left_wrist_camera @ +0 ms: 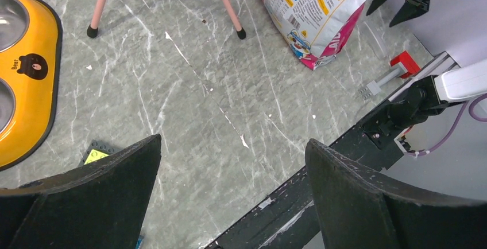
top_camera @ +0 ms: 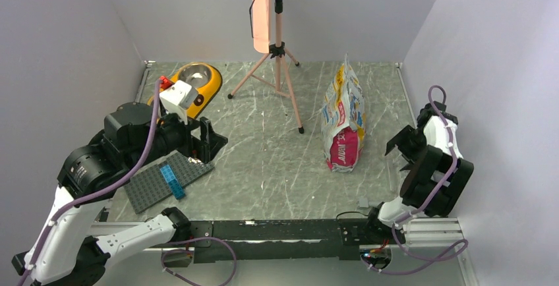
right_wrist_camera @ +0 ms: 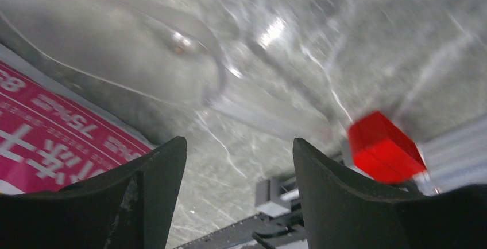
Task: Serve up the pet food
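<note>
Grey marbled tabletop (top_camera: 264, 167); plain white walls (top_camera: 66, 35); pink tripod lamp (top_camera: 278, 50).

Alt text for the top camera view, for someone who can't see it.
Two robot arms flank a grey marbled table: a printed pet food bag sits right of centre by the open right gripper, and the open left gripper hangs near a yellow double dish and a grey baseplate. A pink tripod stands behind.

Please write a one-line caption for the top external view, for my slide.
Left tool and right tool open, printed bag standing untouched, yellow dish at far left.
</note>
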Robot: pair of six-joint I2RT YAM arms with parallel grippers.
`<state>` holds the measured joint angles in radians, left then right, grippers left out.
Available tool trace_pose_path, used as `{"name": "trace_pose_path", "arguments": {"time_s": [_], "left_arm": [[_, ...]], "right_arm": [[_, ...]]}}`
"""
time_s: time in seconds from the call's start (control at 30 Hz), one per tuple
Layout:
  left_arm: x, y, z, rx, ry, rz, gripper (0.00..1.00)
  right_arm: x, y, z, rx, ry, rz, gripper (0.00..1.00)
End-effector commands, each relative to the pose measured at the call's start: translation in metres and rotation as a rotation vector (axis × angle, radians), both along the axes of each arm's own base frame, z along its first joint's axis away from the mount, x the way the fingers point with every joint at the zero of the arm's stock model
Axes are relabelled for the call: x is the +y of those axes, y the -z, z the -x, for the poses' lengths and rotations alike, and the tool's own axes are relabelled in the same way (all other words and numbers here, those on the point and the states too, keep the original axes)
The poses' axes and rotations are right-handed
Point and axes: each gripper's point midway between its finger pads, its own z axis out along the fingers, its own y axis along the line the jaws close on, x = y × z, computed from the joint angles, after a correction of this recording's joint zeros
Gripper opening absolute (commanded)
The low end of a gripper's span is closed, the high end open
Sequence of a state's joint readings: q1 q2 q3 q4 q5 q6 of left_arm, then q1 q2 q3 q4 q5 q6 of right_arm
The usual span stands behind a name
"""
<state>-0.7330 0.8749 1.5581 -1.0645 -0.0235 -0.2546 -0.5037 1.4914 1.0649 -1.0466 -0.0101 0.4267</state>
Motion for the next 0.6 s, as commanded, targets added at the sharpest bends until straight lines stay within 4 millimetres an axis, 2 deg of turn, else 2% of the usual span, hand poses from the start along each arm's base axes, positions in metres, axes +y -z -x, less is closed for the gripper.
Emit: {"name": "trace_pose_path", "arguments": {"time_s": [0.0,0.1,0.2,0.27,0.4,0.5,0.57], "left_arm": [[0.003,-0.002,-0.002,-0.017,-0.012,-0.014,0.99],[0.005,-0.003,-0.003,-0.014,-0.02,-0.021,0.99],[0.006,-0.005,-0.003,-0.007,-0.029,-0.023,0.99],[0.007,-0.007,-0.002,-0.004,-0.037,-0.018,0.99],[0.008,-0.011,-0.001,0.002,-0.047,-0.001,0.99],[0.004,-0.013,0.001,0.015,-0.035,0.019,0.99],[0.0,-0.017,0.001,0.024,-0.027,0.03,0.99]], "right_arm": [[-0.006,0.015,-0.051,-0.184,-0.054,-0.033,0.72],[-0.009,0.028,-0.059,-0.2,-0.046,-0.038,0.7],[-0.015,0.046,-0.055,-0.146,-0.021,-0.02,0.66],[-0.021,0.053,-0.053,-0.128,-0.027,0.013,0.6],[-0.031,0.059,-0.061,-0.152,-0.029,0.059,0.44],[-0.027,0.066,-0.068,-0.173,-0.012,0.025,0.3],[-0.026,0.07,-0.071,-0.179,0.005,0.014,0.13]]}}
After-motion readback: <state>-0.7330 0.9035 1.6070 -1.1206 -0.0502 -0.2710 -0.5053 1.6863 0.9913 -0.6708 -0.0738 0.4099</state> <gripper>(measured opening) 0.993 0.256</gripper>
